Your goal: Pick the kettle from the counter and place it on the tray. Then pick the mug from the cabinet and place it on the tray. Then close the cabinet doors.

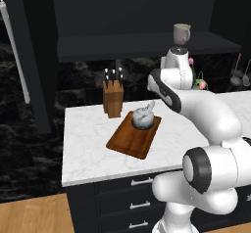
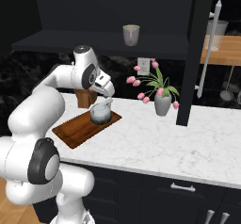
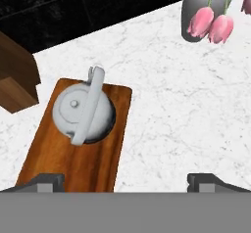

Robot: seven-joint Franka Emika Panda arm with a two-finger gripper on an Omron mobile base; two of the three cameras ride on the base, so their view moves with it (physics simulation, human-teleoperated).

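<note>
On the white marble counter, starting from the left, there's a light-wood knife block near the back edge with dark handles sticking up. Just right of it and a bit nearer lies the tray, a reddish-brown board sitting at an angle, and the kettle is parked on its far end, upright, handle arched over the lid. From the hand view you can see the kettle sits at the tray's far end with bare wood on the near part.

The gripper hangs well up and off to the side of the kettle, not touching it as far as I can tell, and its jaws are spread wide with nothing between them. In the hand view the two finger tips stand far apart at the bottom, one over the tray and one over bare marble.

Further right on the counter is a grey vase with pink tulips, well apart from the tray.

Up top, the cabinet is open, its right door swung out with the long silver bar handle showing. The mug stands upright on the dark shelf inside, up above the tray and the vase. Dark drawers with silver pulls run below the counter.
</note>
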